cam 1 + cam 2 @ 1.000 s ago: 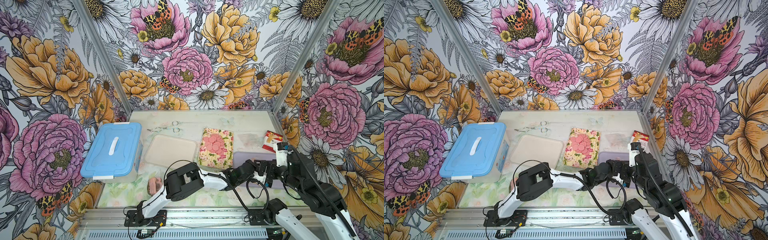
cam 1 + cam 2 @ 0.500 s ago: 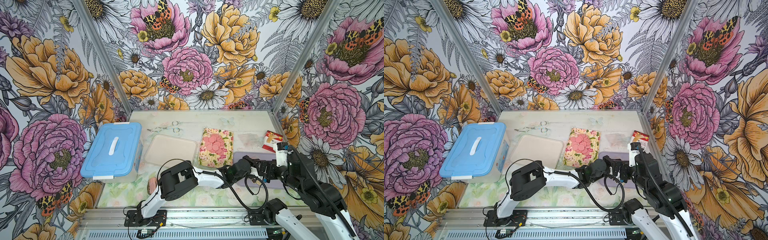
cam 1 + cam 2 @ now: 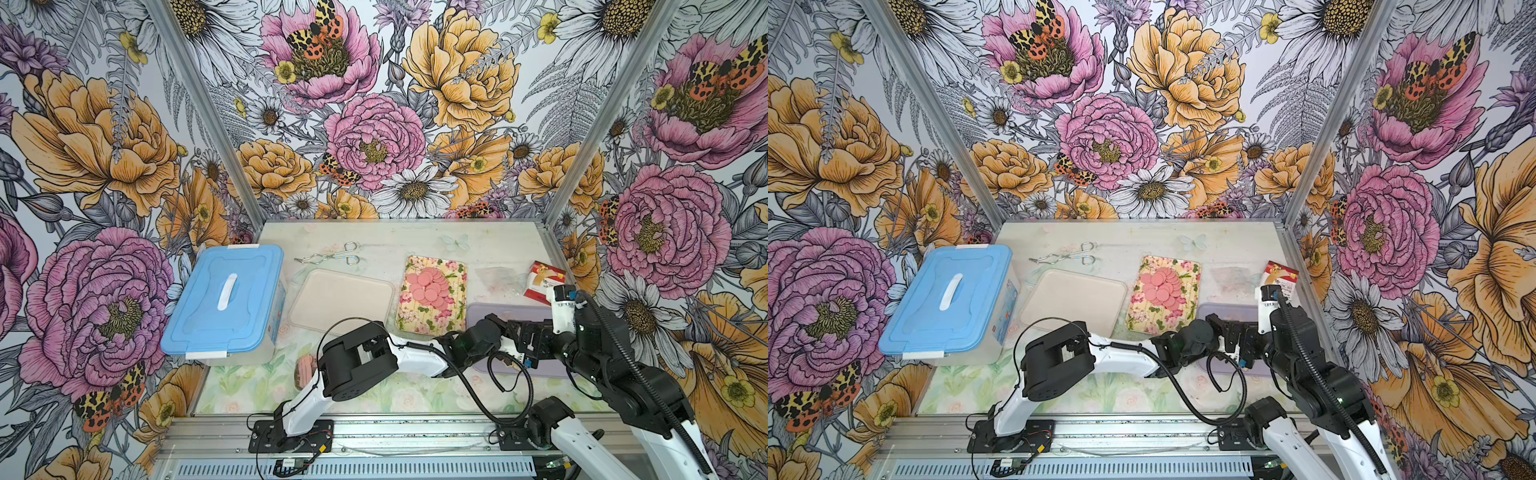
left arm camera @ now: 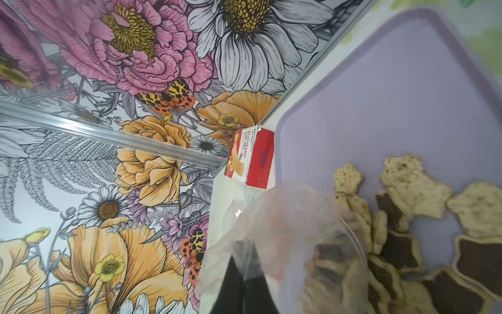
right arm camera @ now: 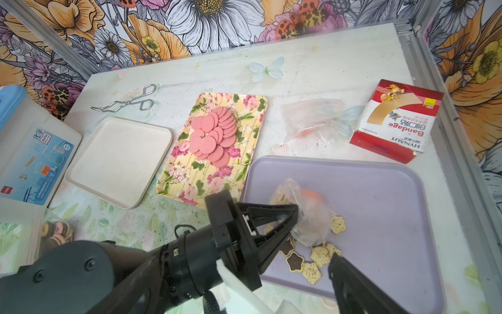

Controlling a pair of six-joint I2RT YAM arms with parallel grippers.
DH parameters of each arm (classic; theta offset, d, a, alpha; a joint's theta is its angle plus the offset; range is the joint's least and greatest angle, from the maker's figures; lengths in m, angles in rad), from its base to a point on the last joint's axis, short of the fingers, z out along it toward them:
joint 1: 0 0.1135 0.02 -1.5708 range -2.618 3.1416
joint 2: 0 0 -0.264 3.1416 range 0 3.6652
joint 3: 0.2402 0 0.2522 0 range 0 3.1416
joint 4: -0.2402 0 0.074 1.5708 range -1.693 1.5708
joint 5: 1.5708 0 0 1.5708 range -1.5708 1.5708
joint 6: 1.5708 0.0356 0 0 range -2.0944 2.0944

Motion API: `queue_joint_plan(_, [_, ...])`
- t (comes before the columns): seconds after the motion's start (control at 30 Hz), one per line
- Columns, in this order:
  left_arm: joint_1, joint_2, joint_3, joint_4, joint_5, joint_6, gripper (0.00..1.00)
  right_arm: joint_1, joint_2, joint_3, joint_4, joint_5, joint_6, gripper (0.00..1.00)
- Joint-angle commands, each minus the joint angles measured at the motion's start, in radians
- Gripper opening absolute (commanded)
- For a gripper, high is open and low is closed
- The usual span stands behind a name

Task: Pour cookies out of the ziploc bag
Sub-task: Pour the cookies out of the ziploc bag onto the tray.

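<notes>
at the front right corner of the table (image 5: pixel 312 68): limp bag, brittle cookies

over the purple tray (image 5: pixel 380 195), which sits by the table's right edge toward the front, your left gripper (image 5: pixel 296 214) is clamped tight on a fold of the ziploc bag (image 5: pixel 312 217). the bag hangs low over the tray. beige and dark-brown star-flower cookies (image 5: pixel 316 258) lie spilled on the tray, beside and under it. your right gripper (image 3: pixel 521 343) stands spread wide and holds nothing, with one finger (image 5: pixel 350 274) near the spilled pile.

expect the bag to handle as thin, light, slippery film. it crumples rather than keeping a shape, and a pinch on a single layer may slide. the best hold, as i judge it, is the sealed bottom edge or a bottom corner, so that the mouth points down at the tray. the cookies look thin and stiff and would likely chip if squeezed through the film, so shake rather than press.

hard to read: in the left wrist view, dark and beige shapes behind the film suggest cookies inside, but you cannot count them. where the mouth lies is unclear. an orange-red patch (image 5: pixel 312 194) on the bag may be its zip strip; i cannot tell. in both top views the left arm (image 3: pixel 415 357) and right arm (image 3: pixel 602 353) cover bag and cookies. the right gripper's second finger is a dark blur over the left arm in the right wrist view.
</notes>
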Motion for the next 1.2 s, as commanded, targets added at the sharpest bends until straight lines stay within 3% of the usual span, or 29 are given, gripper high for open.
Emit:
queue_joint_plan(0.0, [-0.029,-0.078,-0.108,0.237,0.007,0.030,0.00,-0.006,-0.019,-0.010,0.029,-0.014,-0.007,0.99])
queue_joint_plan(0.03, [-0.034,-0.151,-0.127,0.166,0.093,-0.037,0.00,-0.006,-0.030,-0.011,0.030,-0.010,-0.005,0.99])
queue_joint_plan(0.07, [0.002,-0.138,-0.034,0.019,0.110,-0.097,0.00,-0.006,-0.035,-0.009,0.031,-0.007,-0.004,0.99])
queue_joint_plan(0.1, [0.027,-0.067,0.054,-0.042,0.028,-0.088,0.00,-0.006,-0.034,-0.008,0.031,-0.006,-0.003,0.99])
queue_joint_plan(0.13, [0.018,-0.006,0.058,0.052,-0.082,0.000,0.00,-0.006,-0.032,-0.009,0.030,-0.004,-0.002,0.99])
queue_joint_plan(0.17, [-0.024,-0.038,-0.058,0.231,-0.058,0.053,0.00,-0.006,-0.035,-0.012,0.030,-0.001,0.000,1.00])
queue_joint_plan(0.2, [-0.046,-0.109,-0.141,0.266,0.047,0.010,0.00,-0.006,-0.039,-0.014,0.030,-0.001,0.001,0.99])
queue_joint_plan(0.23, [-0.028,-0.155,-0.104,0.115,0.124,-0.085,0.00,-0.006,-0.041,-0.012,0.030,0.002,0.002,0.99])
queue_joint_plan(0.3, [0.034,-0.019,0.122,-0.117,-0.018,-0.094,0.00,-0.007,-0.038,-0.009,0.030,0.003,0.002,0.99])
queue_joint_plan(0.33, [0.027,0.021,0.101,-0.026,-0.077,-0.024,0.00,-0.007,-0.037,-0.011,0.031,0.006,0.002,0.99])
queue_joint_plan(0.37, [-0.006,-0.036,-0.018,0.091,-0.015,-0.013,0.00,-0.006,-0.042,-0.012,0.030,0.009,0.005,0.99])
queue_joint_plan(0.43, [-0.011,-0.125,-0.057,0.035,0.127,-0.115,0.00,-0.007,-0.053,-0.013,0.030,0.014,0.006,0.99])
queue_joint_plan(0.5, [0.015,-0.008,0.075,-0.014,-0.046,-0.054,0.00,-0.008,-0.044,-0.011,0.032,0.009,0.004,1.00])
queue_joint_plan(0.53, [-0.006,-0.012,0.022,0.071,-0.068,0.002,0.00,-0.008,-0.040,-0.012,0.030,0.007,0.003,0.99])
queue_joint_plan(0.57, [-0.026,-0.068,-0.065,0.141,0.003,-0.004,0.00,-0.007,-0.042,-0.012,0.030,0.006,0.003,0.99])
queue_joint_plan(0.6, [-0.022,-0.117,-0.083,0.094,0.099,-0.071,0.00,-0.007,-0.047,-0.012,0.032,0.006,0.002,0.99])
queue_joint_plan(0.67, [0.022,-0.020,0.089,-0.095,-0.017,-0.051,0.00,-0.008,-0.047,-0.011,0.032,0.005,0.001,1.00])
queue_joint_plan(0.7, [0.016,0.011,0.073,-0.022,-0.077,0.013,0.00,-0.008,-0.046,-0.012,0.032,0.005,0.002,0.99])
queue_joint_plan(0.77, [-0.028,-0.086,-0.072,0.081,0.053,-0.032,0.00,-0.008,-0.056,-0.015,0.032,0.007,0.003,1.00])
queue_joint_plan(0.8, [-0.011,-0.104,-0.043,-0.021,0.116,-0.083,0.00,-0.008,-0.057,-0.013,0.033,0.008,0.004,0.99])
queue_joint_plan(0.83, [0.013,-0.044,0.053,-0.107,0.052,-0.055,0.00,-0.008,-0.052,-0.011,0.033,0.006,0.002,0.99])
queue_joint_plan(0.87, [0.008,0.016,0.079,-0.078,-0.080,0.036,0.00,-0.007,-0.047,-0.012,0.033,0.005,0.002,0.99])
queue_joint_plan(0.9, [-0.024,0.007,-0.025,0.159,-0.099,0.118,0.00,-0.008,-0.047,-0.014,0.032,0.005,0.002,1.00])
queue_joint_plan(0.93, [-0.047,-0.065,-0.128,0.241,-0.003,0.082,0.00,-0.008,-0.052,-0.015,0.033,0.006,0.004,0.99])
queue_joint_plan(1.0, [0.008,-0.067,0.042,-0.131,0.044,-0.051,0.00,-0.008,-0.056,-0.012,0.033,0.008,0.004,0.99])
queue_joint_plan(1.03, [0.026,0.004,0.084,-0.094,-0.077,0.037,0.00,-0.008,-0.053,-0.012,0.033,0.008,0.004,0.99])
queue_joint_plan(1.07, [-0.007,0.003,-0.029,0.164,-0.112,0.138,0.00,-0.008,-0.054,-0.016,0.035,0.008,0.005,0.99])
queue_joint_plan(1.1, [-0.036,-0.052,-0.130,0.298,-0.037,0.131,0.00,-0.008,-0.059,-0.017,0.033,0.009,0.006,1.00])
queue_joint_plan(1.17, [0.014,-0.084,0.021,-0.141,0.057,-0.043,0.00,-0.008,-0.060,-0.014,0.035,0.012,0.006,0.99])
